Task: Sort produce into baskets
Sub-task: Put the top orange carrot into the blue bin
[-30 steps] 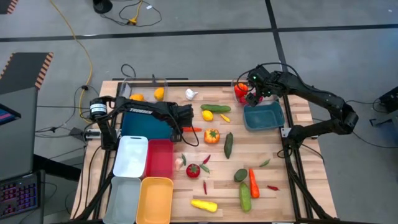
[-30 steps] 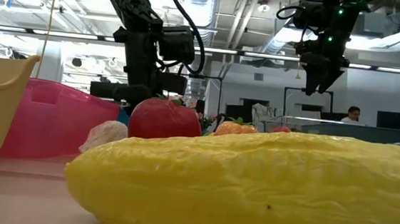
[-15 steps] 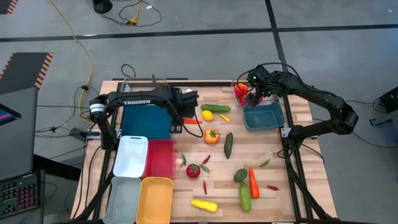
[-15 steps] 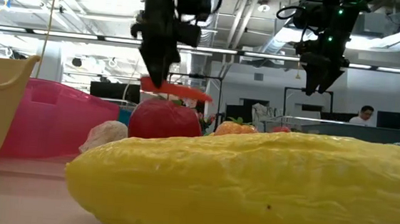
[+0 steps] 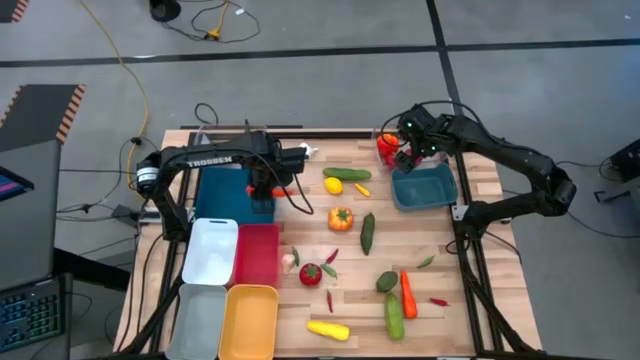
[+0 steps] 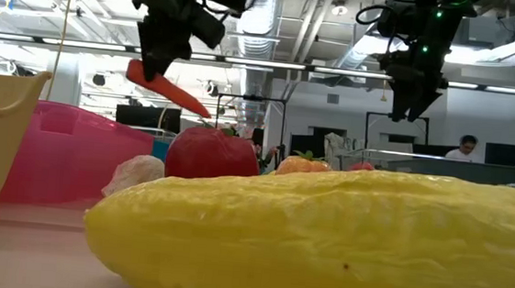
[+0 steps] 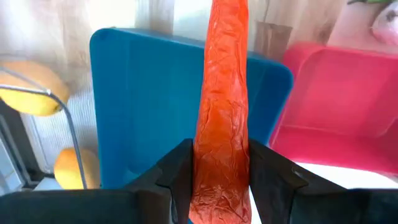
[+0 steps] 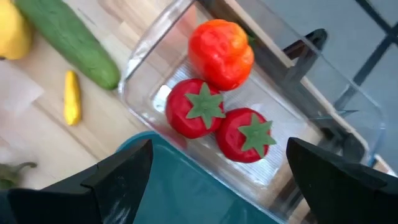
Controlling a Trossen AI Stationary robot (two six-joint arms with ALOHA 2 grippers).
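Note:
My left gripper (image 5: 265, 188) is shut on an orange carrot (image 7: 221, 124) above the dark blue bin (image 5: 232, 195); it also shows high up in the low view (image 6: 165, 49), with the carrot (image 6: 170, 88) slanting below it. My right gripper (image 5: 405, 155) is open and empty, above the clear bin (image 8: 149, 56) that holds two tomatoes (image 8: 214, 118) and a red pepper (image 8: 221, 50), next to the teal bin (image 5: 425, 187). Other produce lies loose on the table. My left gripper pinches the carrot's thicker part (image 7: 217, 177) between its two fingers (image 7: 177, 171), which come from above, slanting. The carrot is lifted clear of the table and tilted, its thin end (image 6: 206, 113) lower and sticking out past the blue bin's right edge, over the table.
White (image 5: 212, 250), red (image 5: 258, 253), grey-blue (image 5: 198, 318) and yellow (image 5: 250, 320) bins stand at the near left. A clear bin with lemons (image 5: 235, 152) is at the far left. An orange pepper (image 5: 341, 218), cucumbers (image 5: 367, 232), a tomato (image 5: 311, 273) and a yellow squash (image 5: 328, 329) lie mid-table.
My left gripper has lifted the carrot off the table and carried it up and toward the table's left edge, from beside the lemon to over the dark blue bin. The carrot has gone from level to tilted, thin end down.

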